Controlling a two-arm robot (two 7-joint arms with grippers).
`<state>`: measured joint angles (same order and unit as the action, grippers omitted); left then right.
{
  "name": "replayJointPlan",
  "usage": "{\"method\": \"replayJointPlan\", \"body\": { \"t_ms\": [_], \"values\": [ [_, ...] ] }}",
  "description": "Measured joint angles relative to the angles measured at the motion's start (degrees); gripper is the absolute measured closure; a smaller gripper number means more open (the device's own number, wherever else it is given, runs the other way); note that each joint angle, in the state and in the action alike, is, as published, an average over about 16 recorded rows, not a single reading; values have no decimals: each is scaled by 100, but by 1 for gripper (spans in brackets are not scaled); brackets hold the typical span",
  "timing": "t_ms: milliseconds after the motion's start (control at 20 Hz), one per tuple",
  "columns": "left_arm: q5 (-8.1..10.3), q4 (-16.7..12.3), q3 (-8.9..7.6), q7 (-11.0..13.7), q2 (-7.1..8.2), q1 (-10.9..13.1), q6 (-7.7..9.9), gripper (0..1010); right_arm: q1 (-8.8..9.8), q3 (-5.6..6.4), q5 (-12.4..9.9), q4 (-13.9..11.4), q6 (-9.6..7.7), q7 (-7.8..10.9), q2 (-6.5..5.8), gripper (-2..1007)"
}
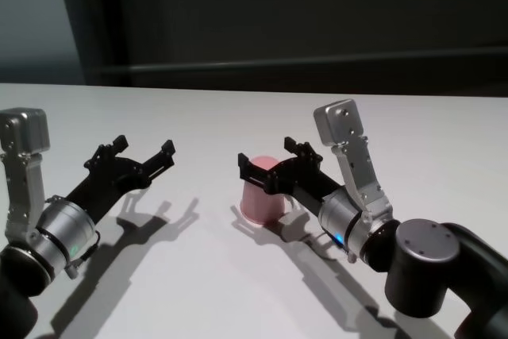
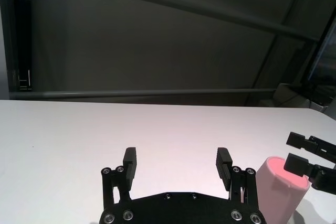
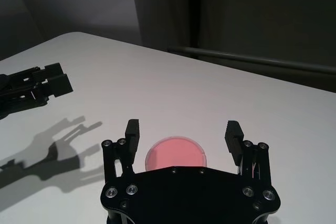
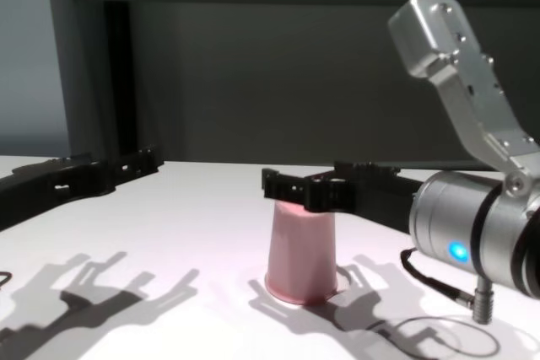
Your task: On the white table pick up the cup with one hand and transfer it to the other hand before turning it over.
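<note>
Right hand (image 3: 181, 136): its black body hides the cup (image 3: 174, 154) below the flat pink top; finger-to-wall contact indeterminate. Left wrist view: cup (image 2: 279, 192) cut by lower edge, partly behind left hand (image 2: 178, 162). Chest view: left hand (image 4: 135, 161) small, finger spacing unresolved. Tabletop (image 1: 238, 117) cropped throughout.

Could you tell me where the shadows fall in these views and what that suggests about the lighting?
Head view: both arms throw dark, crisp shadows toward the near edge of the white table. Chest view: the cup and right end effector cast shadows forward too, so the light probably comes from behind and above.
</note>
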<state>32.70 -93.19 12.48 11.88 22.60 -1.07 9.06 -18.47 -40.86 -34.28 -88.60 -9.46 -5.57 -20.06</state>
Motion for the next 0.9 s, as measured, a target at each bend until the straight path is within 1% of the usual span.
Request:
{"method": "replayJointPlan", "body": {
  "t_ms": [200,400,600,900],
  "values": [
    [0,0,0,0,0,0,0,9,194,194,-40,-116,237,-16,-30,3],
    [0,0,0,0,0,0,0,9,442,365,-2,-279,429,-122,-112,3],
    [0,0,0,0,0,0,0,9,716,485,130,-478,505,-325,-243,3],
    [0,0,0,0,0,0,0,9,1193,662,390,-844,529,-683,-508,3]
  ]
}}
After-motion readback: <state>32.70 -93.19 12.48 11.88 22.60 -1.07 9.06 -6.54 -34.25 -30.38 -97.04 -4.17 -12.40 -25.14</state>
